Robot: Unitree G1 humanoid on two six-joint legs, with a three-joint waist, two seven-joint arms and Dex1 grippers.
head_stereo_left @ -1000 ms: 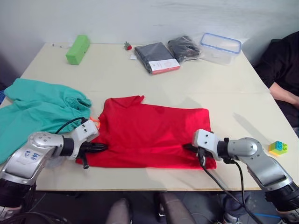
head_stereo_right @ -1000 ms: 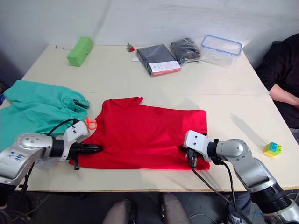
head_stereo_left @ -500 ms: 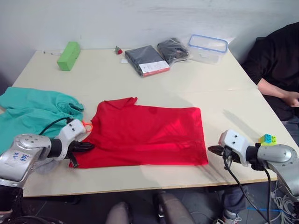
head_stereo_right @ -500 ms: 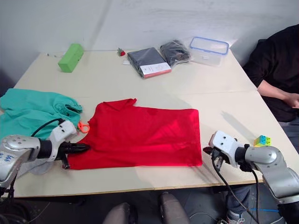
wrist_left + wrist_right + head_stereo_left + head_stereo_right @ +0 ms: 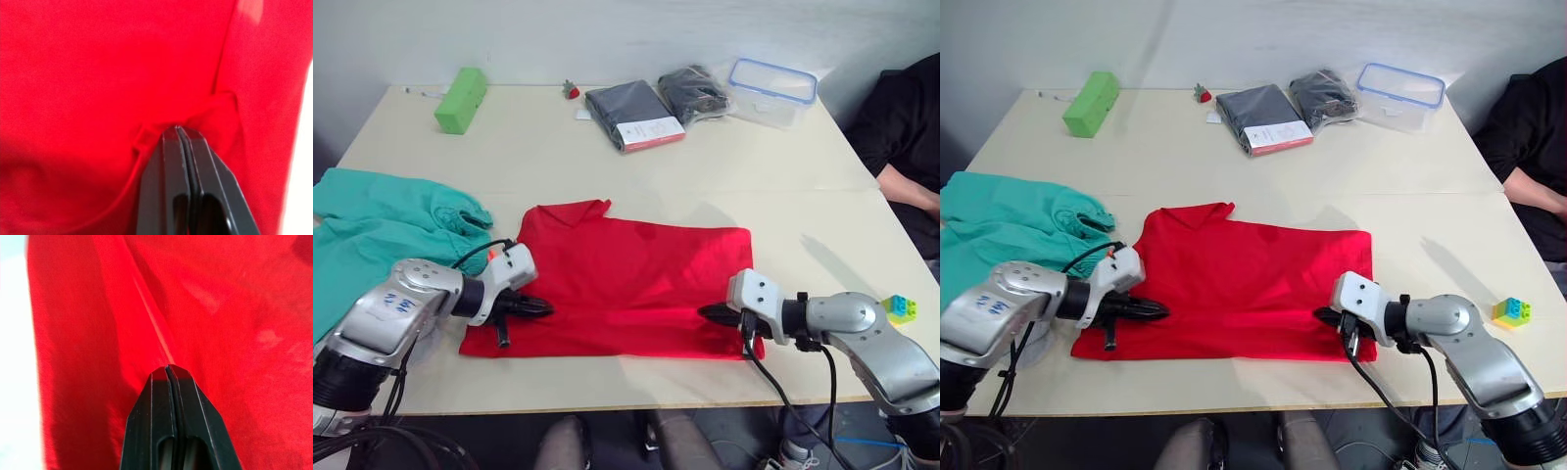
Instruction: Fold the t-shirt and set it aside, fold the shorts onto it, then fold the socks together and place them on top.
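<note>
Both pairs of jaws are pressed together with a little red cloth pinched at their tips. On the left gripper [image 5: 540, 306] the wrist view shows a small bunched fold of the t-shirt [image 5: 626, 284] caught between the fingers [image 5: 168, 161], and on the right gripper [image 5: 707, 314] the fingertips [image 5: 161, 382] close on a thin raised crease of the same cloth. This t-shirt lies spread flat in the middle of the front part of the table [image 5: 607, 147], its collar toward the left. The left gripper grips it near its left edge and the right gripper near its right edge, both close to the front edge. Left of the t-shirt, the teal shorts [image 5: 382, 230] lie crumpled, with a bit of orange drawstring just beside the t-shirt's left edge. Beyond the t-shirt, near the far edge, are a lime-green block [image 5: 461, 99], two dark packaged garments [image 5: 634, 116] and a clear container [image 5: 772, 91] with a blue rim. A small toy brick [image 5: 898, 308] sits to the right of the t-shirt, well apart from it.
</note>
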